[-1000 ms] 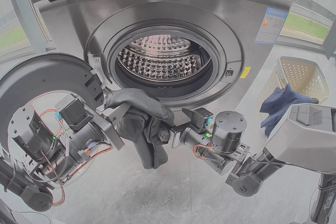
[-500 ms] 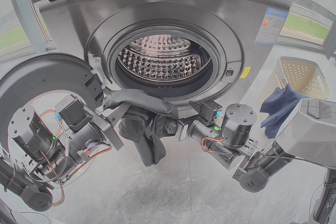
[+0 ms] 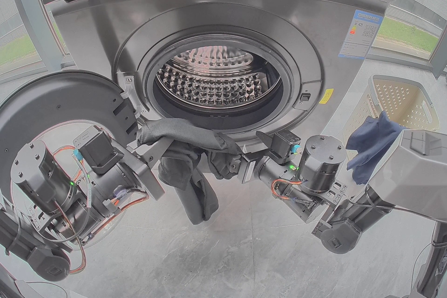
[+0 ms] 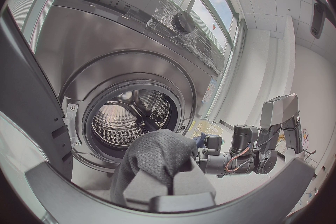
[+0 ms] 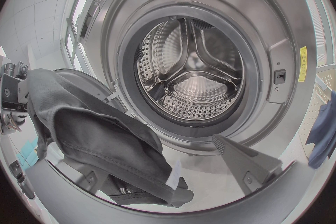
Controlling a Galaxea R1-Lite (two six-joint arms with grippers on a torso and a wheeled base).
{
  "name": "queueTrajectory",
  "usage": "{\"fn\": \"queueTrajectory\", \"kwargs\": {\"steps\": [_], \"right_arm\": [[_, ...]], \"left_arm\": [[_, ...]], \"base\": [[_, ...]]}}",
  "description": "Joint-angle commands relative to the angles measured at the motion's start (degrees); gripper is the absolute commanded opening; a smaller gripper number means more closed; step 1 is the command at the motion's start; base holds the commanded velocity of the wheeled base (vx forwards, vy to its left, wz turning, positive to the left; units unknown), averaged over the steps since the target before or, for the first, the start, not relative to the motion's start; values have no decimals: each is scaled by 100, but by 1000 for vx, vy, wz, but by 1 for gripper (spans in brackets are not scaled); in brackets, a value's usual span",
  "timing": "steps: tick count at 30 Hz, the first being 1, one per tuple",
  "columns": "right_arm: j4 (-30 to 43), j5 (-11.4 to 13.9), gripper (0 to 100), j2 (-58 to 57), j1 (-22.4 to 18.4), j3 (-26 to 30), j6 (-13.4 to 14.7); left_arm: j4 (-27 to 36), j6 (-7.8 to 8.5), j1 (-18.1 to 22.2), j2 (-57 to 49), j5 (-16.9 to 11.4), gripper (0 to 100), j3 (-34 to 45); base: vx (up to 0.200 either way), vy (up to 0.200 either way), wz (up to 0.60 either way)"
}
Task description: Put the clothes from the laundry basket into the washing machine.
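Below the lower rim of the drum opening (image 3: 216, 80), the left claw (image 4: 171, 174) is closed on one end of the dark grey garment (image 3: 186, 133). The right claw (image 3: 231, 167) stands wide, with the other end draped over one finger. The garment's long axis runs level between the claws, across the front of the washing machine (image 3: 326, 33), and a fold hangs toward the floor. The opening lies ahead of and above both claws, and neither arm is clearly nearer. Judgement: the right-hand hold looks insecure for a lift-and-push inward.
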Motion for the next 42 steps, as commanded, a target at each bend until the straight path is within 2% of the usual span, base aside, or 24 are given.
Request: {"fn": "queueTrajectory", "kwargs": {"steps": [1,15,16,22,29,42], "right_arm": [[-39,20,0,18,108,-3,7],[-39,20,0,-598,231,437,25],[-39,3,0,-633,231,454,25],[-39,3,0,-703,231,472,43],[-39,3,0,-738,231,463,60],[-39,3,0,-747,231,437,78]], "left_arm": [[-1,-10,2,10,0,0,8],[-1,-27,63,230,-26,0,149],[-1,-27,116,230,-26,100,140],[-1,-80,353,379,0,100,131],[-1,-19,318,458,0,100,228],[-1,-1,274,493,-26,100,430]], "base": [[0,0,0],[0,0,0],[0,0,0],[0,0,0],[0,0,0],[0,0,0]]}}
